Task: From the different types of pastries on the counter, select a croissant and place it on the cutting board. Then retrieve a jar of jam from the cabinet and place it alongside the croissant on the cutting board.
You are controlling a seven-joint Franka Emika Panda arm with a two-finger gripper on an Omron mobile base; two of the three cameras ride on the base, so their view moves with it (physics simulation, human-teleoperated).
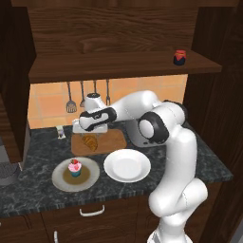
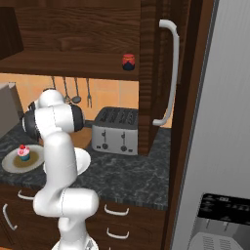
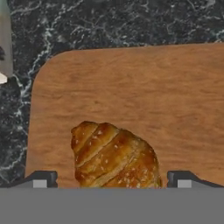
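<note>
The golden-brown croissant [image 3: 114,155] lies on the wooden cutting board [image 3: 131,87], near its left end [image 1: 90,141]. My gripper [image 3: 112,179] hovers just above it, open, and the fingertips [image 3: 43,178] stand clear of the pastry on either side. In the left base view the gripper [image 1: 88,134] hangs over the cutting board [image 1: 113,139] at the back of the counter [image 1: 199,163]. The jar of jam [image 1: 180,57] stands on the cabinet [image 1: 118,66] shelf at its right end, and shows as the jar of jam [image 2: 128,62] in the right base view. The pink-frosted cupcake [image 1: 74,167] sits on a grey-tan plate.
A white plate [image 1: 127,165] lies in front of the board, beside the grey-tan plate [image 1: 91,179]. A toaster [image 2: 115,131] stands at the back right. Utensils [image 1: 71,102] hang on the tiled wall. A tall cabinet door with a handle [image 2: 168,73] stands at right.
</note>
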